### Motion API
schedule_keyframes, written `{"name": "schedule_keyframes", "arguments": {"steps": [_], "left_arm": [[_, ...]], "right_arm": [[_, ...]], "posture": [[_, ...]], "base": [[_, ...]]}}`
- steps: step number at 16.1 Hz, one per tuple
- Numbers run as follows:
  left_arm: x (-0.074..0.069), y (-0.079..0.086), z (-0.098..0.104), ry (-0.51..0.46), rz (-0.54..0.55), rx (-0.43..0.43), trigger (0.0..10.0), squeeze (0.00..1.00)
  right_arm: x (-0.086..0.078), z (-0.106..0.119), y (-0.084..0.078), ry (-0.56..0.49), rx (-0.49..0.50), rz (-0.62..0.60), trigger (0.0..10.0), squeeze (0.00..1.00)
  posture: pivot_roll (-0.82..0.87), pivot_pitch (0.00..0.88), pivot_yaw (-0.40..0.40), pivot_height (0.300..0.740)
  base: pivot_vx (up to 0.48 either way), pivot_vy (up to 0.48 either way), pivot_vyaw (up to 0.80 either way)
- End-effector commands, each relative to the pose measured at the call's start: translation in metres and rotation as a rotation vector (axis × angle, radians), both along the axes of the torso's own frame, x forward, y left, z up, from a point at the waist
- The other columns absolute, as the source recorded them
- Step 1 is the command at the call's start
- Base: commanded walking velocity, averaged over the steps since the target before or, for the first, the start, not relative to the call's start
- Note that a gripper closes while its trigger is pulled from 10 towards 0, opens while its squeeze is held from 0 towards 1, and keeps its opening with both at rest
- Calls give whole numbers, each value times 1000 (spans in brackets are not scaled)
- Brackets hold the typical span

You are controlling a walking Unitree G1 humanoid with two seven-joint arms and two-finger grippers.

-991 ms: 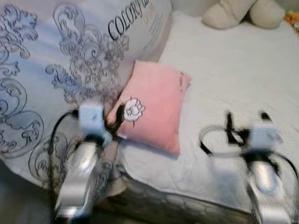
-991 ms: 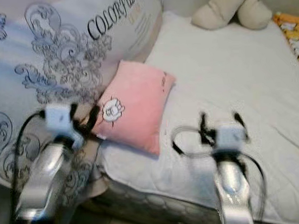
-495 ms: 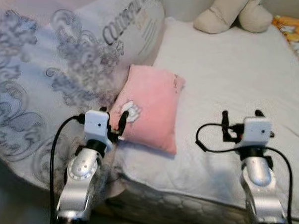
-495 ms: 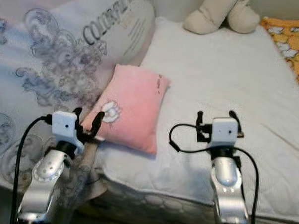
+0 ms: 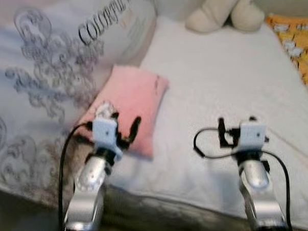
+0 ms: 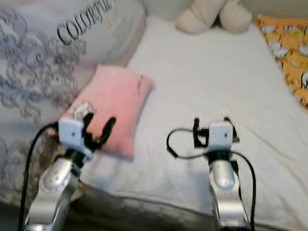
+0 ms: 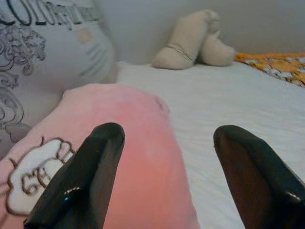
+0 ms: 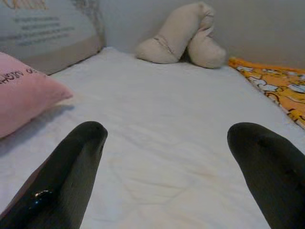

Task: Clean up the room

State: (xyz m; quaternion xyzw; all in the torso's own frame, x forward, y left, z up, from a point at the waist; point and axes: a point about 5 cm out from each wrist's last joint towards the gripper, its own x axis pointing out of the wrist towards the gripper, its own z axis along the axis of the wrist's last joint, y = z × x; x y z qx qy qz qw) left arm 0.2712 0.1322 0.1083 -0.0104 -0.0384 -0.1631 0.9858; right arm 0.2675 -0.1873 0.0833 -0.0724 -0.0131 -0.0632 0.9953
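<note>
Over the pink pillow [image 5: 130, 98], left gripper [image 5: 125, 127] spread wide — empty, right gripper [image 6: 211, 124] spread above white sheet [image 5: 213, 77].

Head eyes look down at bed [image 5: 219, 87]; wrists look across it from well above.

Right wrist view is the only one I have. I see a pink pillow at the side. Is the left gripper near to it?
Observer: Yes. The left gripper, fingers open, is at the near end of the pink pillow.
Operator: Is there any picture on this pillow?
Observer: A small white cartoon patch is at that near end.
Operator: What is beside the pillow on the other side?
Observer: A large grey duvet with black scroll print and lettering.
</note>
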Motion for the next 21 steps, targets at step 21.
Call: {"name": "schedule_keyframes", "arguments": {"steps": [21], "left_arm": [[22,-20,20,-98,-192,-20,10000,0]], "right_arm": [[-7,-9,-10,46,6,26,10000,0]], "posture": [[-158,0,103,740]], "base": [[0,-428,0]]}}
